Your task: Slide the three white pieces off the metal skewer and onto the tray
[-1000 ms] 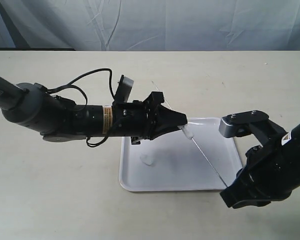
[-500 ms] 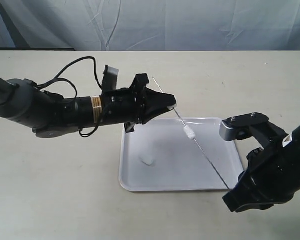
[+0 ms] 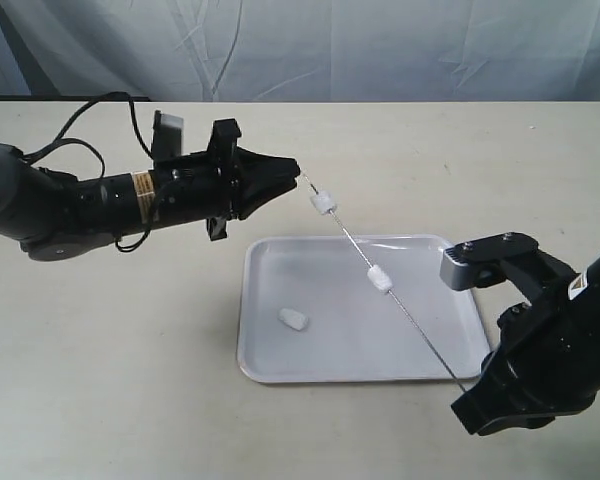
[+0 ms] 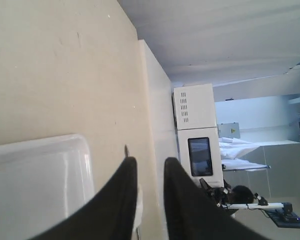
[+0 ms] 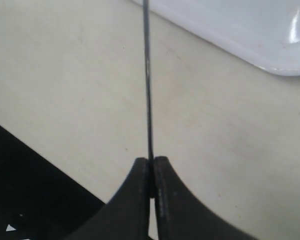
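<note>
In the exterior view, the tray [image 3: 252,300] lies right of the table's [image 3: 110,380] middle, toward the near edge. The right gripper [image 3: 468,390], at the near-right, is clamped on the low end of the skewer [image 3: 425,338]. The skewer slants across the tray toward the far-left. Its other tip is just at the nose of the left gripper [image 3: 292,170], which reaches in from the left edge. An upper piece [image 3: 323,203] sits on the skewer beyond the tray's far rim, over bare table. A lower piece [image 3: 379,279] sits on it above the tray. A loose piece [image 3: 294,319] lies on the tray floor near its left rim. In the left wrist view, the two black fingers [image 4: 182,200] stand apart with a white piece on the skewer showing between them, gripping nothing. A thin dark tip shows just past one of them, and a tray corner lies beside them. In the right wrist view, the pads [image 5: 162,200] are pressed together on the skewer, which runs straight out past a tray corner.
</note>
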Controlling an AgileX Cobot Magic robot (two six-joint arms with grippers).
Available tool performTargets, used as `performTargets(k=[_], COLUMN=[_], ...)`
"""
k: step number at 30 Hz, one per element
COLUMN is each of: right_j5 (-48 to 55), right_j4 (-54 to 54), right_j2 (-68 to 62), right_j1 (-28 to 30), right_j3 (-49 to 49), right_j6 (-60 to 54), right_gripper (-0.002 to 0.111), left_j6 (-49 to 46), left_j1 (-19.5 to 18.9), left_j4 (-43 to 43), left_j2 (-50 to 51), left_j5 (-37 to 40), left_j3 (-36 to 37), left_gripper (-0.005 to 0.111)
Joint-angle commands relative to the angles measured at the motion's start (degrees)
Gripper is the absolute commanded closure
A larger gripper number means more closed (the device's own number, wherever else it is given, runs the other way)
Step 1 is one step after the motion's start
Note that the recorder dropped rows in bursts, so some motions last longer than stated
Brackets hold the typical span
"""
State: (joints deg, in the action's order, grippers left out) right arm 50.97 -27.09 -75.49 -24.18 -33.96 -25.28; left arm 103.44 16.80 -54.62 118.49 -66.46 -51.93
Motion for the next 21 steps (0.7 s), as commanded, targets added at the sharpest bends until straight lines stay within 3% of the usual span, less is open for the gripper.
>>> performTargets(k=[1,10,16,21], right_j5=[0.1,-0.3,-0.3,-0.3], right_j4=[0.3,0.7,0.7,0.7], right_j2=[0.3,0.3,0.3,0.3], right_j1=[0.2,0.2,0.2,0.2], right_j3=[0.0,0.0,0.0,0.0], right_j6=[-0.2,-0.2,-0.2,-0.2], right_gripper=[0.109,0.109,0.109,0.109], left_j6=[-0.2,1.2,1.4,1.4], left_j1=[-1.2,-0.7,0.6,0.9], left_j4=[-3.2,-11.5,-10.5,-8.9], left_j2=[0.2,0.2,0.2,0.2], left_j5=[-0.7,4.7,3.9,0.7], left_j3=[-0.2,-0.2,-0.2,-0.2], left_gripper=[0.087,0.087,0.069,0.067])
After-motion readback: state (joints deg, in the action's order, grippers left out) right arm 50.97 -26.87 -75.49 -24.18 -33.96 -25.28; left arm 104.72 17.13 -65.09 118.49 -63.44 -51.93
